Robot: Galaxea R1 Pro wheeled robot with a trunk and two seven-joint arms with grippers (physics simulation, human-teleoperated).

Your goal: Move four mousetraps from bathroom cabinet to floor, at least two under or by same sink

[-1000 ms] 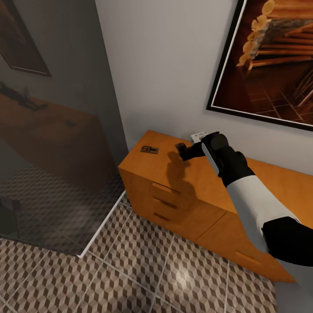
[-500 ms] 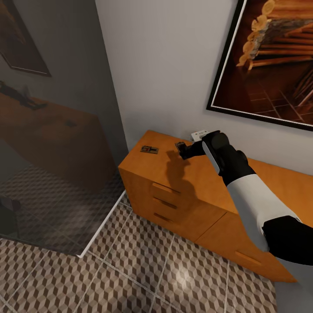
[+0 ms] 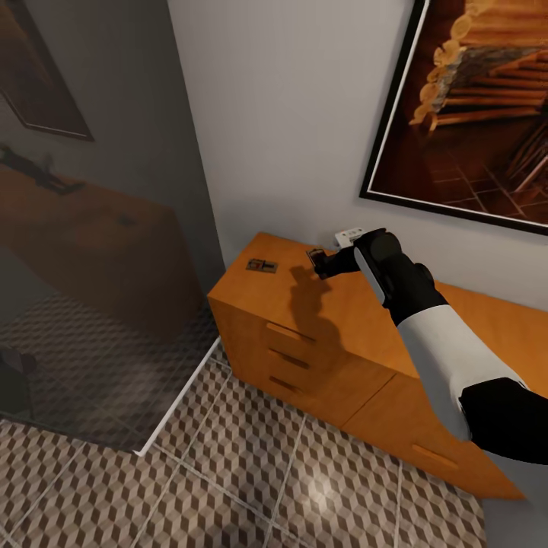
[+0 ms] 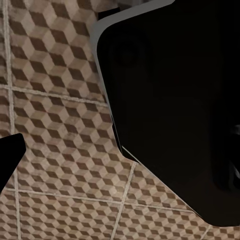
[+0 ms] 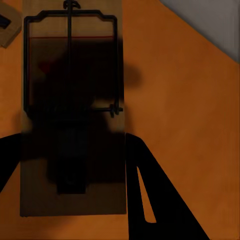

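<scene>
the right gripper point(image 5: 75, 200) is seen with a mousetrap point(image 5: 72, 115) clamped between its fingers, lifted just off the cabinet point(image 3: 342, 320) top, and the light, stiff slab is best taken by its long wooden edges, clear of the wire; a second mousetrap point(image 3: 261, 266) lies near the corner.

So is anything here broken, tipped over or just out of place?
Nothing looks damaged. Mousetraps lying flat on top of the cabinet are the only unusual sight; the right gripper holds another, just lifted off it.
</scene>
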